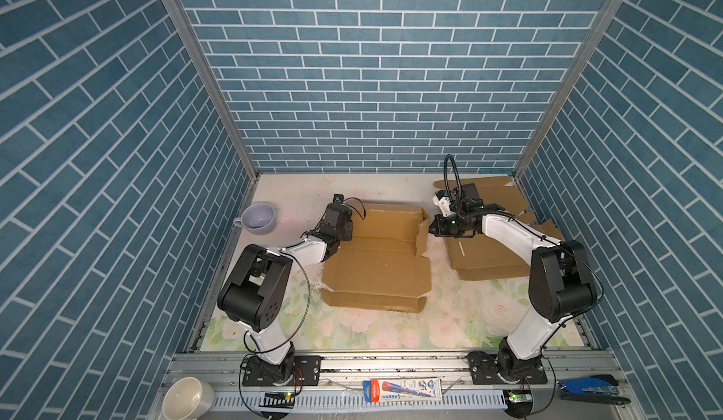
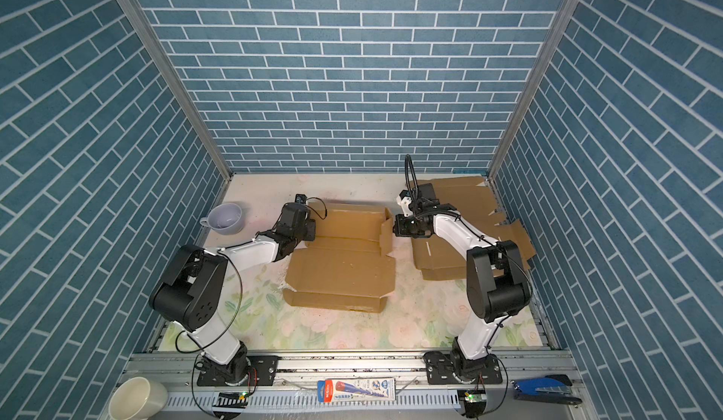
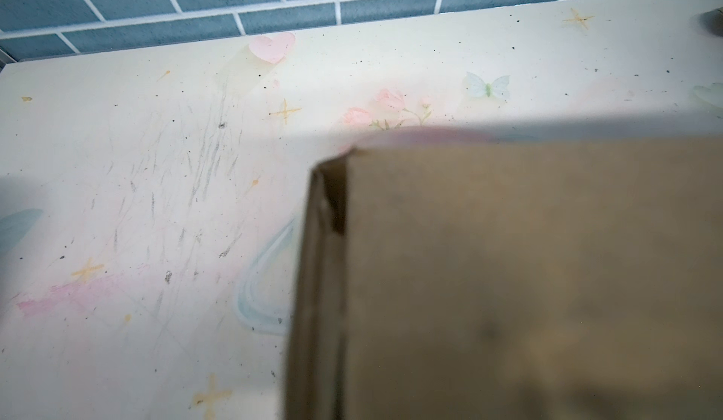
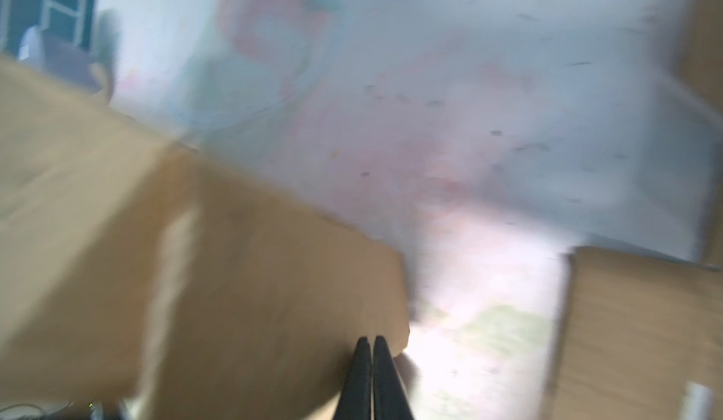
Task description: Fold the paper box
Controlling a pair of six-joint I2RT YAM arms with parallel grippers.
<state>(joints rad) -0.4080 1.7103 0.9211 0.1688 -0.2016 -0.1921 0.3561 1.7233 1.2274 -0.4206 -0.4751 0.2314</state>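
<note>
The paper box (image 1: 375, 269) (image 2: 340, 271) is a brown cardboard blank lying half folded in the middle of the table, its back wall and right side flap (image 1: 422, 231) raised. My left gripper (image 1: 348, 231) (image 2: 311, 231) is at the box's left back corner. In the left wrist view the cardboard wall (image 3: 508, 281) hides its fingers. My right gripper (image 1: 431, 229) (image 2: 396, 229) is shut with nothing between its fingers. In the right wrist view its tips (image 4: 371, 340) rest against the outside of the blurred brown flap (image 4: 274, 281).
More flat cardboard sheets lie at the right (image 1: 485, 259) and in the back right corner (image 1: 497, 195). A lilac cup (image 1: 258, 218) stands by the left wall. On the front rail are a white cup (image 1: 187, 398), a printed packet (image 1: 403, 390) and a blue stapler (image 1: 594, 388).
</note>
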